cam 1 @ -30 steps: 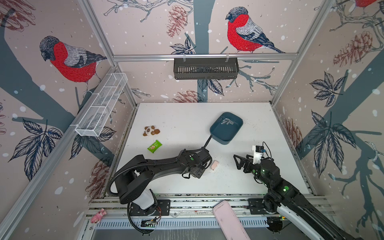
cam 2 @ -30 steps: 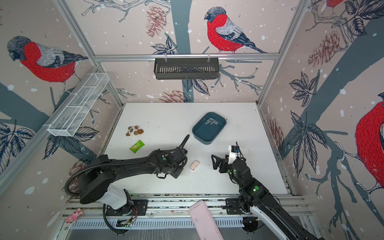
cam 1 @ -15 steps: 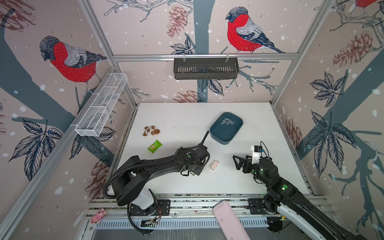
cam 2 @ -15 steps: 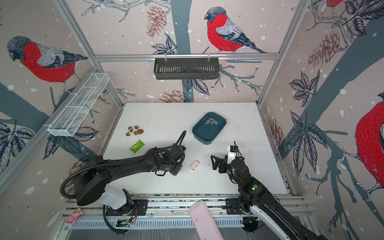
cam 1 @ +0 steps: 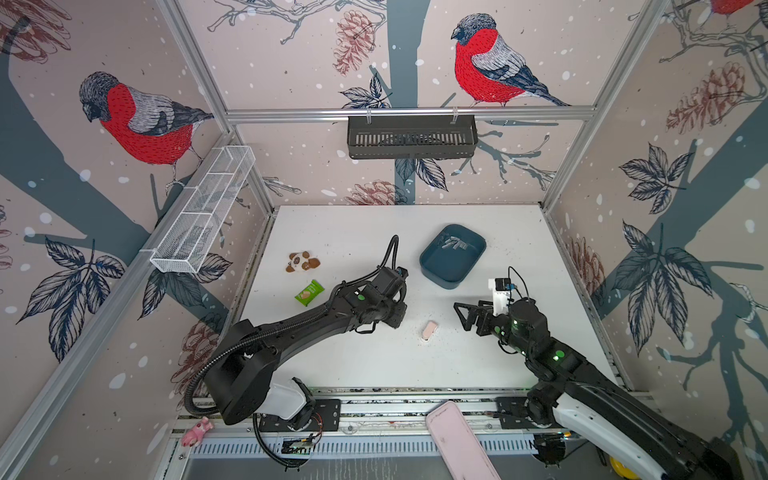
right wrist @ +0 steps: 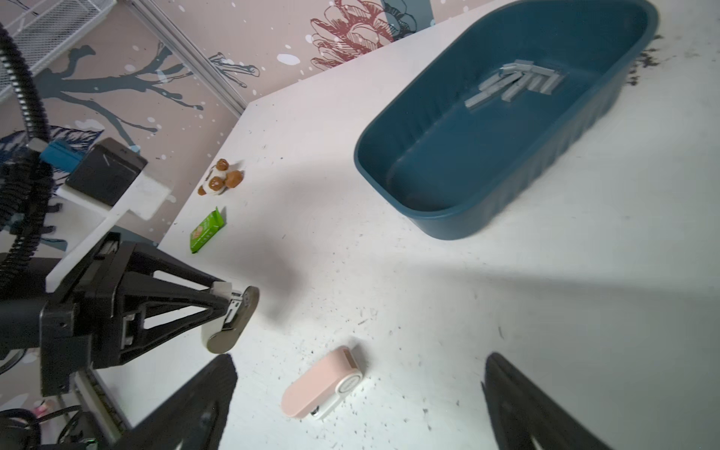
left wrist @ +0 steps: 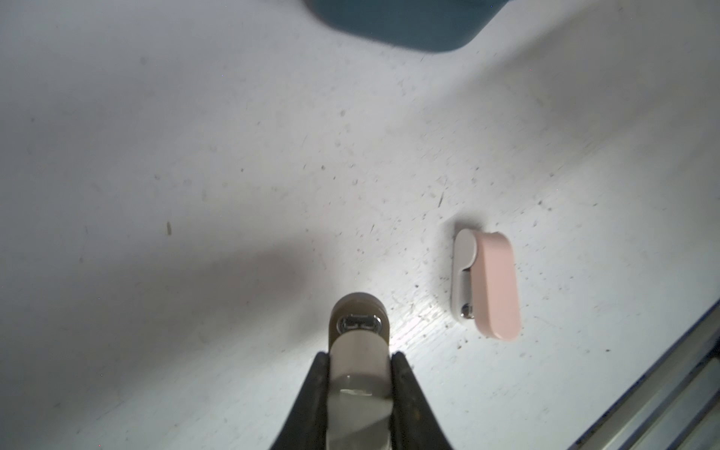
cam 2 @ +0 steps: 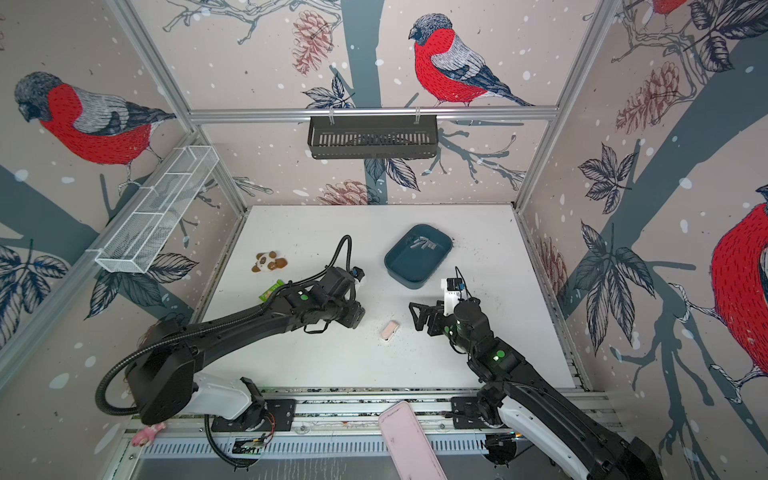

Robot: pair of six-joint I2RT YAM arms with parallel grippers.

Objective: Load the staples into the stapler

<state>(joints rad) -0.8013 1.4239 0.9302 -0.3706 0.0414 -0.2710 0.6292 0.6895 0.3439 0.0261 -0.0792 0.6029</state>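
Left tool (left wrist: 359, 356) has shifted, pinching the grey stapler (left wrist: 358, 311); right tool (cam 1: 464, 316) stays spread.

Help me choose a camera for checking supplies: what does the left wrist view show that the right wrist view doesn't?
Only left wrist: the metal mouth at the front of the grey stapler, seen end-on in the left gripper. Only right wrist: the staples, panda toy, green packet. Both: that held stapler, the pink stapler, the blue tray.
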